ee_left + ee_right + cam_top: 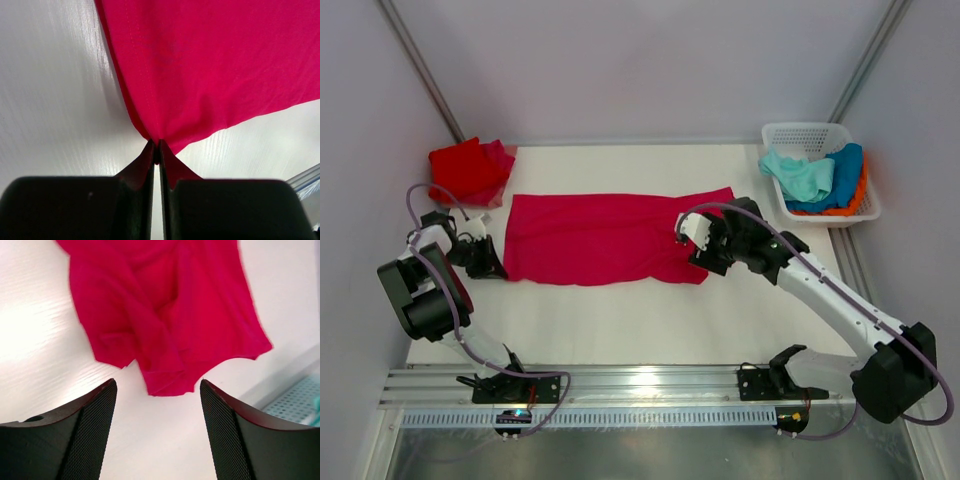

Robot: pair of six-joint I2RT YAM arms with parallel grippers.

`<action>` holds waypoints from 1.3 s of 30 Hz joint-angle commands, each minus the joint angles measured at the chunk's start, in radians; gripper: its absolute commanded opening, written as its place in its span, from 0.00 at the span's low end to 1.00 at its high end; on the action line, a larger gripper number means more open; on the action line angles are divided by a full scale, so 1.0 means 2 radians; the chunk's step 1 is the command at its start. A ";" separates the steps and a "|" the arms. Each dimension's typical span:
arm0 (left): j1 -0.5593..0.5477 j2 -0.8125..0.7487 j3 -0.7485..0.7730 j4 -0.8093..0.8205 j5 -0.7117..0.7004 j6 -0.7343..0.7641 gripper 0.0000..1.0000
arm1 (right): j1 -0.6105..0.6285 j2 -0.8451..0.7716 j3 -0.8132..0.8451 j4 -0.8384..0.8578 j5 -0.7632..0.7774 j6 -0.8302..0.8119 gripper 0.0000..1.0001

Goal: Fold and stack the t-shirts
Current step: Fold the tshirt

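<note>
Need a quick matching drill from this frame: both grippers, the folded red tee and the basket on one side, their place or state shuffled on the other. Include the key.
Things
1. left gripper
2. right gripper
3. folded red t-shirt
4. basket

Place or state
A. far right of the table, with bundled t-shirts inside
B. shut on a corner of the spread crimson t-shirt
C. open, over that shirt's right end
D. far left corner of the table

Pairs: 1-B, 2-C, 3-D, 4-A
</note>
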 commanded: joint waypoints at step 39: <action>0.001 -0.030 -0.015 -0.012 0.008 0.018 0.06 | 0.003 0.226 0.021 0.029 -0.052 -0.018 0.75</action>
